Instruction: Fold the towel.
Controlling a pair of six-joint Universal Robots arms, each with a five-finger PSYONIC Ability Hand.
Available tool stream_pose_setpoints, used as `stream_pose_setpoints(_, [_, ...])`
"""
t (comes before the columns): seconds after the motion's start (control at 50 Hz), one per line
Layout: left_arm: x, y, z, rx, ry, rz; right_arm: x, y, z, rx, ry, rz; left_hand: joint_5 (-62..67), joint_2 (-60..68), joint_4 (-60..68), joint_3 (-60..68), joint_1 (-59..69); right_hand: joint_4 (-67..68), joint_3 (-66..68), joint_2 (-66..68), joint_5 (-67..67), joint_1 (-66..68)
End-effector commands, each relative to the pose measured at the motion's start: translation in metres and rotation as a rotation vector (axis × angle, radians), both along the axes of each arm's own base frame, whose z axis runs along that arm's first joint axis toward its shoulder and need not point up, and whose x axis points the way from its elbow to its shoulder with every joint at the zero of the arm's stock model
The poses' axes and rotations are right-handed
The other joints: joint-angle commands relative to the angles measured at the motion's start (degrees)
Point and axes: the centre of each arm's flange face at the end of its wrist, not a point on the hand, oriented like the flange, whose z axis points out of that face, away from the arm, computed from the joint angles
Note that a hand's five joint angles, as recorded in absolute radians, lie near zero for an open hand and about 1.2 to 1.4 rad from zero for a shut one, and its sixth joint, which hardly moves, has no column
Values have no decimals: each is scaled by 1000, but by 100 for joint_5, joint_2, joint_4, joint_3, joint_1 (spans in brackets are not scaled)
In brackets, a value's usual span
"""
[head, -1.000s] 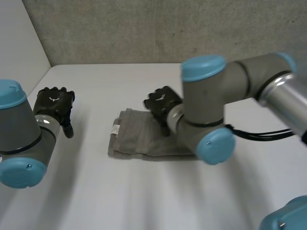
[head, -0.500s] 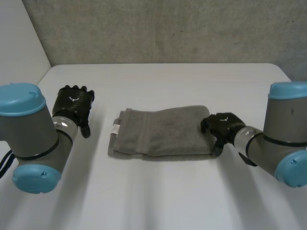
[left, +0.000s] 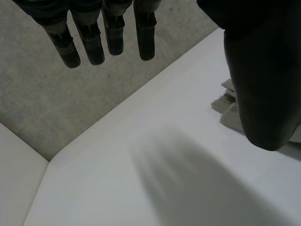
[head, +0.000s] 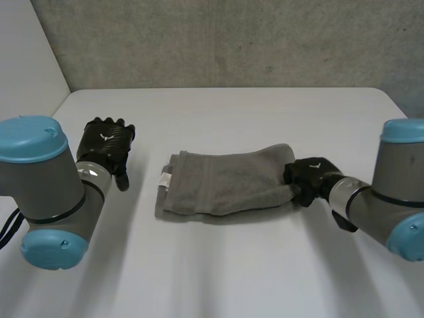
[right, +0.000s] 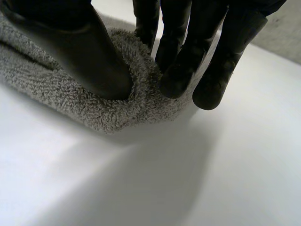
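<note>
Grey towel (head: 222, 185) lies about mid tabletop (head: 218, 278), already folded into a long band with its long side running parallel to the far edge. A small white label (head: 163, 179) sits at the end nearer the left edge.

Right hand (head: 310, 179) is at the towel's other end, the one toward the right edge. In the right wrist view the thumb (right: 89, 56) presses into the top of the terry roll and the fingers (right: 178, 70) curl in from the opposite side, so it is clamped on that end. That end looks bunched and a little raised off the surface, while the rest lies flat.

Left hand (head: 106, 149) hangs above bare tabletop between the left edge and the towel, well apart from the cloth. In its own wrist view the fingers are straight and spread, with nothing in them.

Step, as judged: the grasp for the next fold is made and the lift is just beginning.

The next move calls for raising the pinched end clear and carrying it across toward the label end. The end should be laid down square on the lower layers before release. Risk: the thick roll may slip from the pinch, or the whole band may drag along. The left hand could pin the label end to stop that.
</note>
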Motion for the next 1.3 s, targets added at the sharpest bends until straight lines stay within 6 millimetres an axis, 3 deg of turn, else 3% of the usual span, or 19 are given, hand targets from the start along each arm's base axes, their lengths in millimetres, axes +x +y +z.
stream_pose_setpoints(0.02, [-2, 3, 5, -11, 5, -8, -8, -7, 37, -104, 49, 44, -304, -328, -385, -385, -440, 331, 366, 944, 512, 753])
stream_pose_setpoints(0.1, [-2, 3, 12, -30, 13, -7, 2, -13, 58, -152, 62, 75, -304, -328, -385, -385, -440, 331, 366, 944, 512, 753])
stream_pose_setpoints(0.14, [-1, 1, 17, -45, 22, 0, 30, -5, 78, -178, 20, 137, -304, -328, -385, -385, -440, 331, 366, 944, 512, 753])
stream_pose_setpoints(0.16, [-1, 1, 17, -45, 22, 0, 30, -5, 78, -178, 20, 137, -304, -328, -385, -385, -440, 331, 366, 944, 512, 753])
stream_pose_setpoints(0.2, [-2, -2, 23, -62, 29, 1, 72, 13, 86, -189, -24, 237, -304, -328, -385, -385, -440, 331, 366, 944, 512, 753])
stream_pose_setpoints(0.22, [-2, -2, 23, -62, 29, 1, 72, 13, 86, -189, -24, 237, -304, -328, -385, -385, -440, 331, 366, 944, 512, 753])
stream_pose_setpoints(0.26, [-3, -2, 26, -72, 32, -1, 109, 36, 89, -203, -41, 331, -304, -328, -385, -385, -440, 331, 366, 944, 512, 753])
stream_pose_setpoints(0.28, [-3, -2, 26, -72, 32, -1, 109, 36, 89, -203, -41, 332, -304, -328, -385, -385, -440, 331, 366, 944, 512, 753])
stream_pose_setpoints(0.42, [-5, -4, 32, -90, 42, -1, 169, 80, 50, -148, -5, 469, -304, -328, -385, -385, -440, 331, 366, 944, 512, 753])
stream_pose_setpoints(0.48, [-5, -4, 32, -90, 42, -2, 175, 86, 39, -129, 11, 482, -304, -328, -385, -385, -440, 331, 366, 944, 512, 753])
stream_pose_setpoints(0.5, [-6, -3, 32, -90, 42, -4, 178, 89, 31, -111, 26, 488, -304, -328, -385, -385, -440, -1945, -1909, -1332, -1763, -1523])
stream_pose_setpoints(0.52, [-6, -2, 32, -89, 43, -6, 178, 89, 25, -96, 39, 479, -304, -328, -385, -385, -440, -4715, -4680, -4102, -4534, -4293])
stream_pose_setpoints(0.54, [-6, -2, 32, -89, 43, -6, 178, 89, 25, -96, 39, 479, -304, -328, -385, -385, -440, -4743, -4708, -4130, -4561, -4321])
stream_pose_setpoints(0.56, [-8, -1, 32, -89, 47, -12, 177, 89, 25, -92, 47, 465, -304, -328, -385, -385, -440, -6375, -6340, -5762, -6194, -5953])
stream_pose_setpoints(0.58, [-9, -1, 32, -89, 50, -15, 175, 87, 26, -90, 49, 448, -304, -328, -385, -385, -440, -6669, -6634, -6056, -6488, -6247])
stream_pose_setpoints(0.72, [-16, -4, 37, -106, 71, -26, 158, 74, 59, -79, -34, 343, -304, -328, -385, -385, -440, -6669, -6634, -6056, -6488, -6247])
stream_pose_setpoints(0.86, [-39, -2, 40, -99, 164, -70, 122, 51, 87, -55, -144, 205, -304, -328, -385, -385, -440, -6669, -6634, -6056, -6488, -6247])
stream_pose_setpoints(1.06, [-76, 1, 12, -37, 204, -144, 91, 19, 69, -29, -142, 93, -287, -311, -368, -369, -423, -6669, -6634, -6056, -6488, -6247])
stream_pose_setpoints(1.3, [-85, -1, -46, 104, 119, -147, 91, -10, 26, 30, -176, 29, -254, -278, -334, -335, -389, -6669, -6634, -6056, -6488, -6247])
